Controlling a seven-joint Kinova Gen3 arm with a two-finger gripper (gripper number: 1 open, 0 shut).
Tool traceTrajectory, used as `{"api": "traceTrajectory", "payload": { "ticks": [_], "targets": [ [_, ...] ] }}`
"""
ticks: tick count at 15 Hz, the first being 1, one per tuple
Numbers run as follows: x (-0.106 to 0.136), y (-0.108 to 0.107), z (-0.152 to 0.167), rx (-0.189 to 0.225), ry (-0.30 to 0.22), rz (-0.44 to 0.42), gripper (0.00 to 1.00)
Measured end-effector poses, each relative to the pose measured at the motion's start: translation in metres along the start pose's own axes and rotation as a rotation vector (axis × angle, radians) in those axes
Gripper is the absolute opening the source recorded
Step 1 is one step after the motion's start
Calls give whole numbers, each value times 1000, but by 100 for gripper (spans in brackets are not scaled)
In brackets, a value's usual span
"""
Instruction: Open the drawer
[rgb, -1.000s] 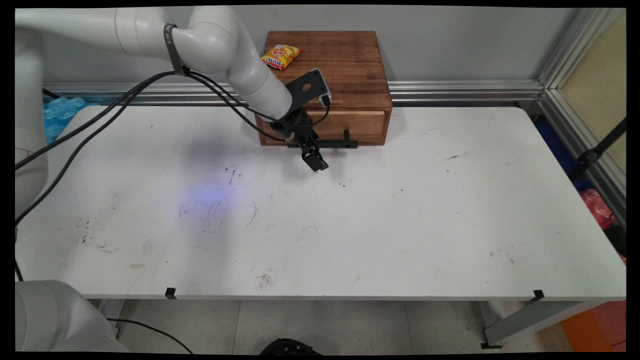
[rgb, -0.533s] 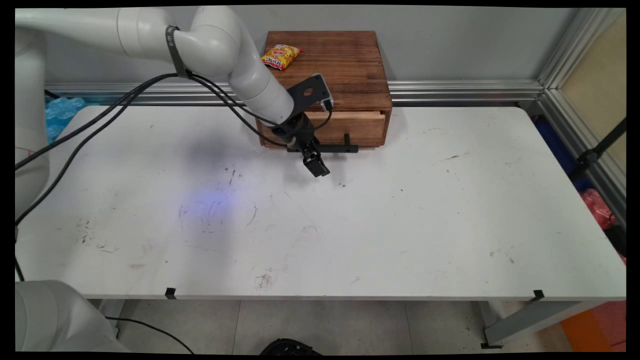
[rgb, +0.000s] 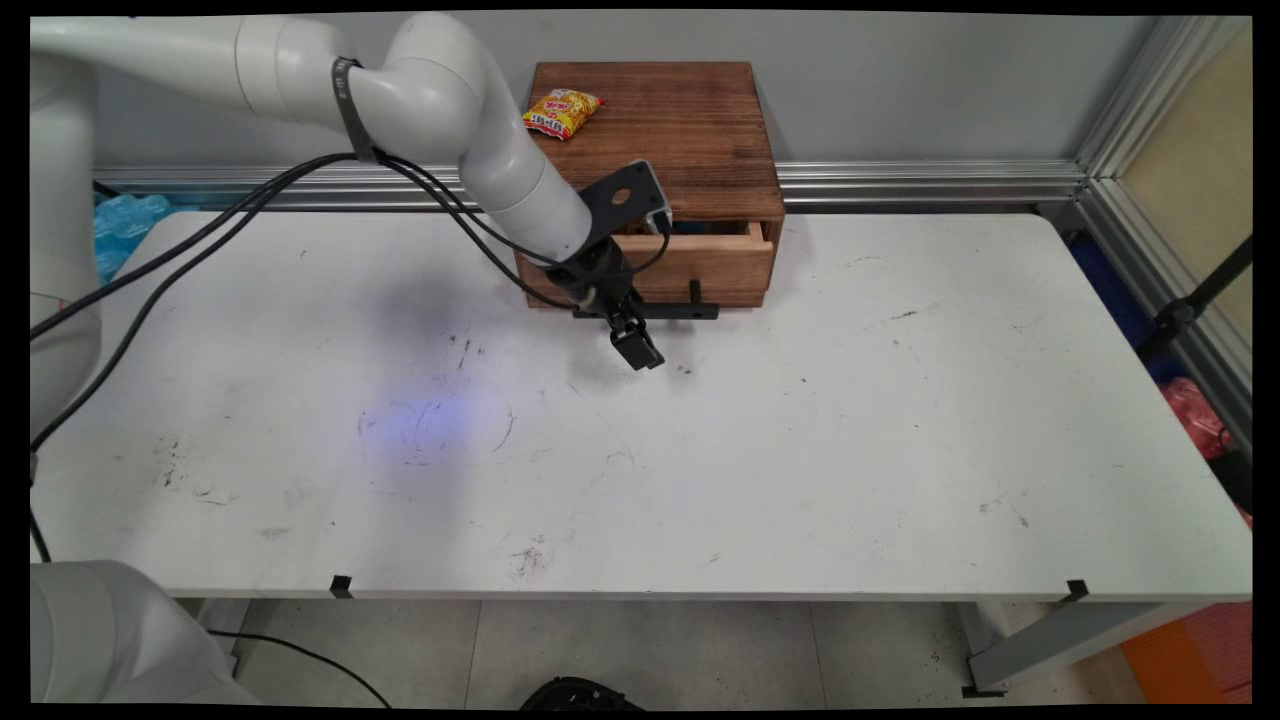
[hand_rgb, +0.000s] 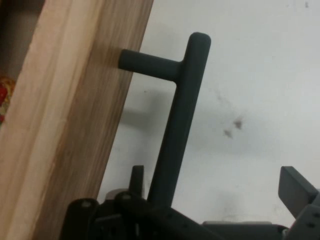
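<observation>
**Pincer at the drawer handle, fingers apart**

You have the pincer (rgb: 637, 352) low over the table (rgb: 800, 450), just in front of the wooden box (rgb: 690, 120) that stands at the table's far edge against the wall. It sits at the left end of the black bar handle (rgb: 680, 312) on the drawer (rgb: 720, 262).

The drawer stands out a little from the box. A dark gap shows along its top edge.

In your hand view the pincer (hand_rgb: 215, 182) is spread wide. The handle (hand_rgb: 182, 115) runs down just beside one finger, and the other finger (hand_rgb: 295, 187) is well apart from it with bare table (hand_rgb: 260, 75) between. You cannot tell from either view whether the near finger touches the bar. One post joins the bar to the pale drawer front (hand_rgb: 65, 125). At that view's left edge, past the drawer front, a patch of red and yellow shows; you cannot tell what it is.

A yellow and red snack packet (rgb: 562, 111) lies on top of the box, near its back left corner and well apart from the pincer.

Black cables (rgb: 200, 240) hang from the arm over the left part of the table.
</observation>
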Motion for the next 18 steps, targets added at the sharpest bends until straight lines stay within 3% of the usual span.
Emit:
{"api": "traceTrajectory", "payload": {
  "ticks": [18],
  "targets": [
    [-3, 49, -13, -80, -19, -12, 100]
  ]
}}
